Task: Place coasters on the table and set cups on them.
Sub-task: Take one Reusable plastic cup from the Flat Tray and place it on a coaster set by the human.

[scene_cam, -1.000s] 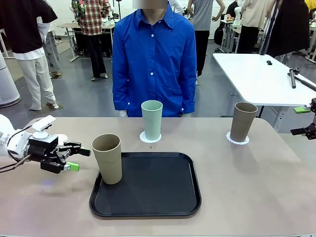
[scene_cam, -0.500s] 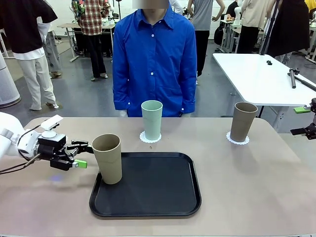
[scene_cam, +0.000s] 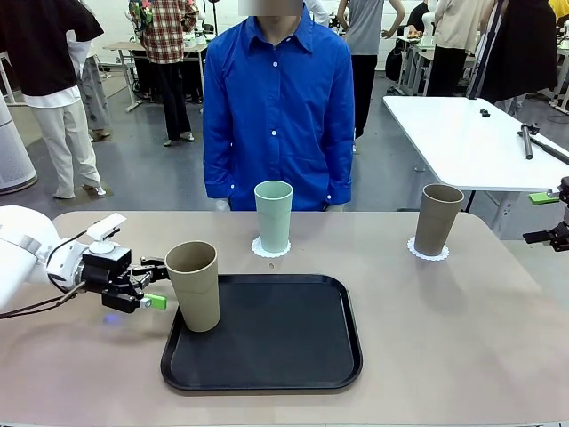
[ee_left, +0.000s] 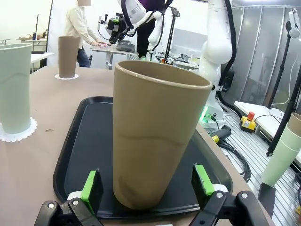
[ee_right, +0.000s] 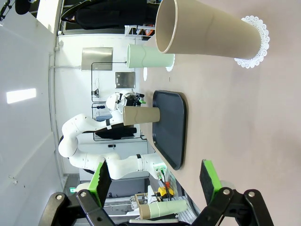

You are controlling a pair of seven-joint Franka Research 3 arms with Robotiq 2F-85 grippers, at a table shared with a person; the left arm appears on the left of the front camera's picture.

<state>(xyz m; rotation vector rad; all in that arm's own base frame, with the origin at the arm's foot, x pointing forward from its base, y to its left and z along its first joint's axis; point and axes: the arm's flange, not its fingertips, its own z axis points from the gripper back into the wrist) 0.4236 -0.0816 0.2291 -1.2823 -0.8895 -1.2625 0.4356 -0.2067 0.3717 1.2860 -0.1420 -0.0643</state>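
Left hand (ee_left: 146,188) spread around tan cup (ee_left: 157,136), its fingertips in plain view

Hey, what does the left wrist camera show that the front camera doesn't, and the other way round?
Left wrist alone: the left gripper has its open green pads on either side of the tan cup, with gaps visible. Front alone: the person's blue shirt across the table and the white side table. Both: the black tray, the mint cup on its doily, and the far tan cup on its own doily.
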